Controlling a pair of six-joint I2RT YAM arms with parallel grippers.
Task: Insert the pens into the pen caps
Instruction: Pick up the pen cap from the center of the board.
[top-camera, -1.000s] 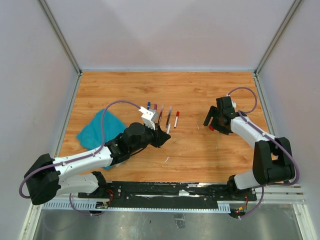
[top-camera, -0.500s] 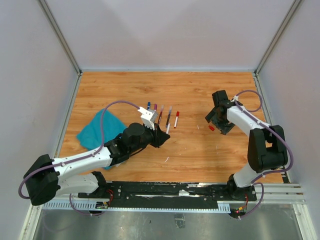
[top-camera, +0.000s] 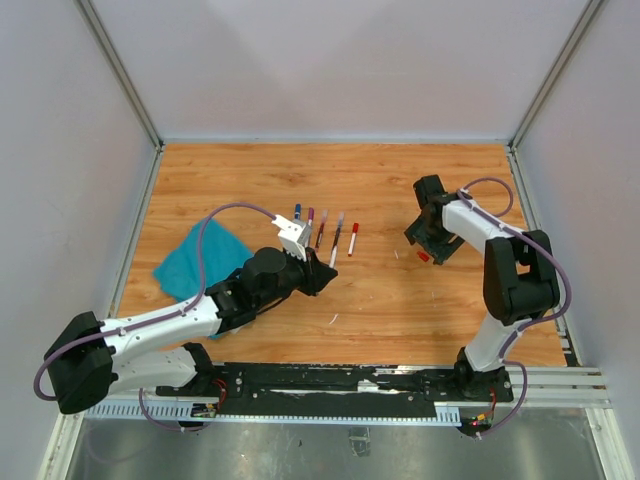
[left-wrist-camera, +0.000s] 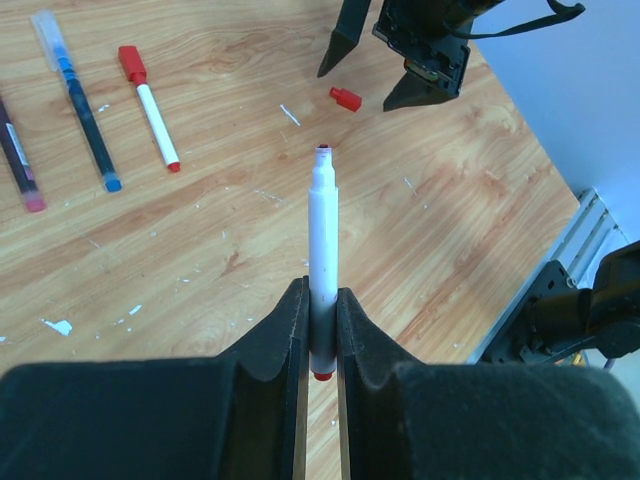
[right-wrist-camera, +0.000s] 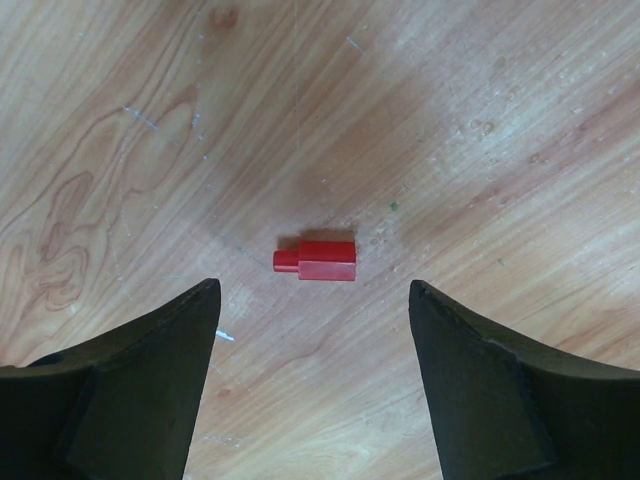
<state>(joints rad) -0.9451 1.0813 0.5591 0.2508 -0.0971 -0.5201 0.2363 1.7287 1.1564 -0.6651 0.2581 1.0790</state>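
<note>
L gripper (left-wrist-camera: 320, 300) is clamped on a white pen (left-wrist-camera: 322, 230) low on its barrel. The pen's reddish tip points fwd, clear of the table (top-camera: 400, 180), and its red end pokes out behind the fingers. This gripper sits near mid-table, just on the near side of the row of pens (top-camera: 325, 228). R gripper (right-wrist-camera: 312, 288) hangs over the right half w/ fingers spread wide. A red cap (right-wrist-camera: 322, 260) lies flat on the wood between them, touching neither. There's bare wood all round the cap; the far, right & near edges are well off, and the stretch between the two grippers is open. The row lies left of centre, pens side by side & apart. A teal cloth (top-camera: 200, 262) lies by the left edge, partly under the L arm. Hard to read: in the L wrist view one dark pen is cut by the frame's left edge. From above the L gripper hides most of the held pen, the cap is only a red speck by the R gripper, and I can't tell which row pens wear caps.
</note>
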